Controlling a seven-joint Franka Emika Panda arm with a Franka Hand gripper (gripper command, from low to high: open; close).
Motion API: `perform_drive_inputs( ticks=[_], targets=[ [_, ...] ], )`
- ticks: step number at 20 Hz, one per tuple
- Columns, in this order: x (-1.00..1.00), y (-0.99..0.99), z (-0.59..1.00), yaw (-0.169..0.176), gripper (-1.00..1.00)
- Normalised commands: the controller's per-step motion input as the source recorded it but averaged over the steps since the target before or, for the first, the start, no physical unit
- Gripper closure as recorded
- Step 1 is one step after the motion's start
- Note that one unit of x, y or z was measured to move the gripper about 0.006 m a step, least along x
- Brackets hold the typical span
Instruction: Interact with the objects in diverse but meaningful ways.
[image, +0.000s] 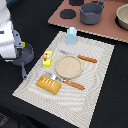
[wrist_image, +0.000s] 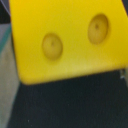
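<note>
while the arm (image: 9, 42) sits at the exterior view's left edge, off the striped mat (image: 95, 80) and over the dark tabletop (image: 30, 20), its pincer (image: 23, 75) points down beside the mat's edge; a bit of yellow shows near its wrist. the wrist view's upper half is filled by the yellow holed cheese wedge (wrist_image: 70, 37), blurred and very close, with two round dimples in its face, which suggests the wedge is gripped, but i cannot tell for certain whether the pincer is clenched on it or released. on the mat, the golden-brown bread loaf (image: 49, 84) lies near the arm, the yellow box with red label (image: 47, 58) stands just beyond it, and the pale blue-and-white milk carton (image: 72, 35) stands at the mat's far edge. a round tan plate (image: 68, 67) lies mid-mat between two pieces of orange-handled cutlery (image: 87, 59). a grey pot (image: 91, 13) sits on the brown board (image: 107, 31) beyond.
</note>
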Motion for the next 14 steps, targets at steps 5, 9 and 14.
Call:
perform_drive_inputs(
  ticks=[5,9,14],
  targets=[
    [-0.15,0.16,0.23,0.000,-1.00],
    [-0.08,0.17,0.43,0.000,-1.00],
    [-0.02,0.09,0.35,-0.021,-1.00]
  ],
)
